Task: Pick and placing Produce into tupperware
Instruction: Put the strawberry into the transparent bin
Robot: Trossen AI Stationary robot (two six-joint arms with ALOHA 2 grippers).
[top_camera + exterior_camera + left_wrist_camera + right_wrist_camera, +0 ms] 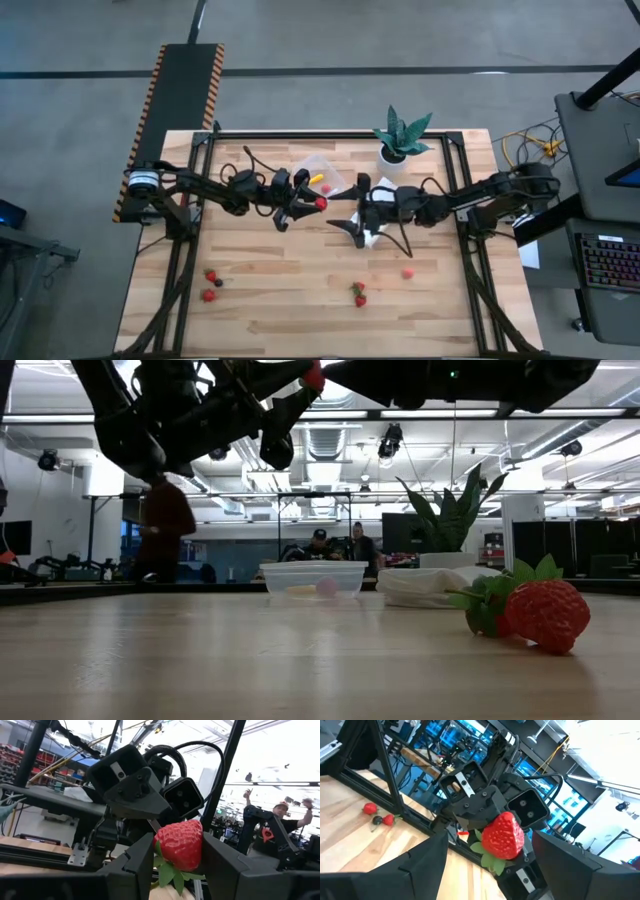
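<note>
Your left hand (316,203) is pinching a strawberry (321,203) just beside the clear tub (322,172); your right hand (352,226), fingers spread, is hovering near the tub.

Matte black arms, looped cables

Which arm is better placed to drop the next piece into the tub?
Left, most likely. The left gripper is shut on a strawberry, raised close beside the tupperware. The right gripper is open and holds nothing.
</note>
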